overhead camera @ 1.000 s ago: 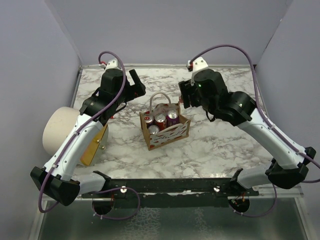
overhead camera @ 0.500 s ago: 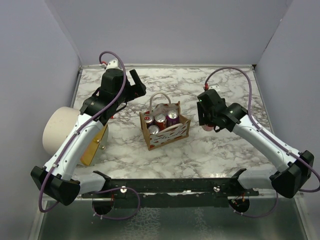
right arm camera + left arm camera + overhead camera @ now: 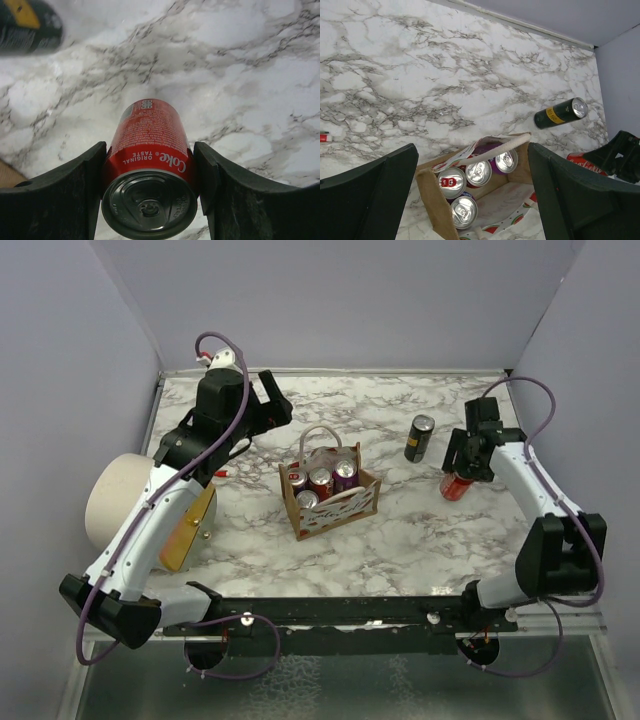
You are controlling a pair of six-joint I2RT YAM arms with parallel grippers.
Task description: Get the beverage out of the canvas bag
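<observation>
Marble counter (image 3: 400,540) carries the canvas bag (image 3: 330,502) at centre, four cans (image 3: 479,172) inside. Right of the bag, the right end effector (image 3: 461,472) clamps a red Coke can (image 3: 149,145), held tilted just over the counter. Back-left of the Coke can stands a black can (image 3: 419,438). Behind-left of the bag, the left end effector (image 3: 274,405) hangs spread wide.

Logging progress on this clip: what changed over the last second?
The right hand, gripping the red Coke can, swung from beside the canvas bag out to the right side of the table. The bag, its four cans and the open left hand barely changed.
</observation>
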